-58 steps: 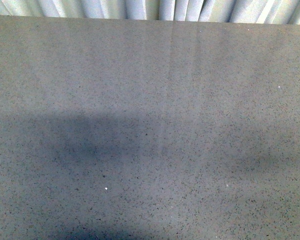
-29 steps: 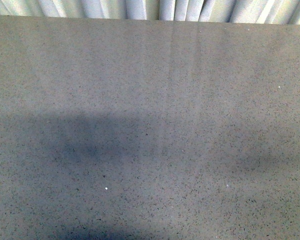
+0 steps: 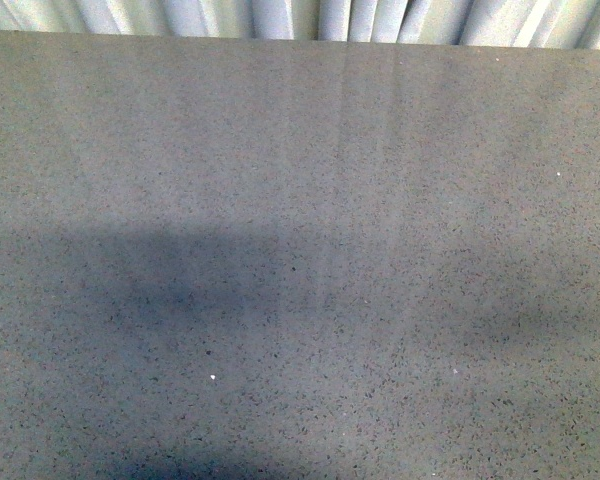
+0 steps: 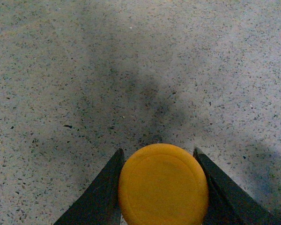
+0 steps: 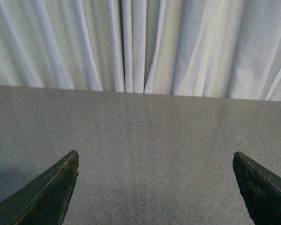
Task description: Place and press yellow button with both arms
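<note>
In the left wrist view my left gripper point(image 4: 158, 157) is shut on the yellow button point(image 4: 163, 185). Its round domed yellow cap fills the gap between the two black fingers point(image 4: 103, 197); the collar and base are hidden beneath the cap. The button hangs above the speckled grey table point(image 4: 84, 70), over its own shadow. In the right wrist view my right gripper point(image 5: 155, 154) is open and empty, its two dark fingers point(image 5: 47, 192) wide apart above the table, facing the curtain. The front view shows neither arm and no button, only arm shadows on the table point(image 3: 300, 150).
A pale pleated curtain point(image 5: 140, 42) hangs behind the table's far edge point(image 5: 140, 93), and shows along the top of the front view point(image 3: 300, 18). The grey speckled tabletop fills the front view.
The arm shadows on the table in the front view have shifted slightly; nothing else has changed.
</note>
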